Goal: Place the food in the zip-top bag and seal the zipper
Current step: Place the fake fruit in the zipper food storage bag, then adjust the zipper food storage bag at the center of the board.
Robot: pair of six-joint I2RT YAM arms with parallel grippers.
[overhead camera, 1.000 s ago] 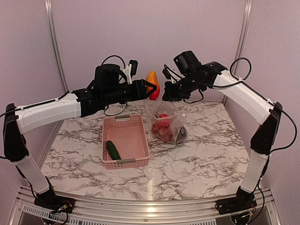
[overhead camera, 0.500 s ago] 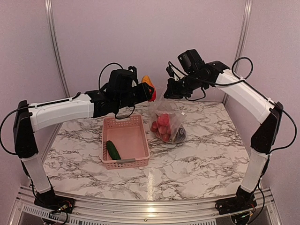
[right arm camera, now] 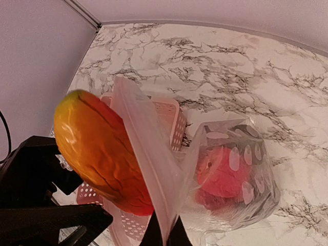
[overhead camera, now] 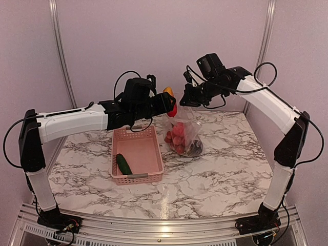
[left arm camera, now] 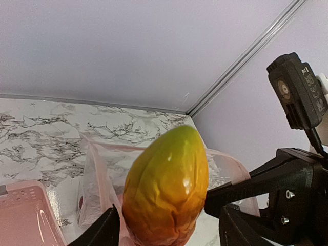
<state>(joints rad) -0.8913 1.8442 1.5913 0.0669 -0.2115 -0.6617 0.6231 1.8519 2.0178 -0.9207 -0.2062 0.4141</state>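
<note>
Carried rightward, the orange-yellow ridged toy fruit point(left arm camera: 166, 189) sits between the fingers of my left gripper point(left arm camera: 168, 233), gripped or freed I cannot tell, over the clear crinkly plastic bag point(overhead camera: 187, 134), far-centre. My right gripper point(right arm camera: 164, 237) pinches its mouth open. Next: drop it inside.

The pink latticed plastic basket point(overhead camera: 137, 179) has a dull, moulded finish, and the dark green toy cucumber point(overhead camera: 123, 164) inside it looks smooth with a faint sheen. Beneath the basket, the white grey-veined marble-look tabletop point(overhead camera: 220, 174) is smooth and lightly reflective. Just right of the basket, the clear crinkly plastic zip-top bag point(right arm camera: 151, 154) is thin shiny film, creased and milky where it folds. The orange-yellow-green toy fruit point(left arm camera: 166, 189) beside it looks like glossy plastic with shallow grooves.
</note>
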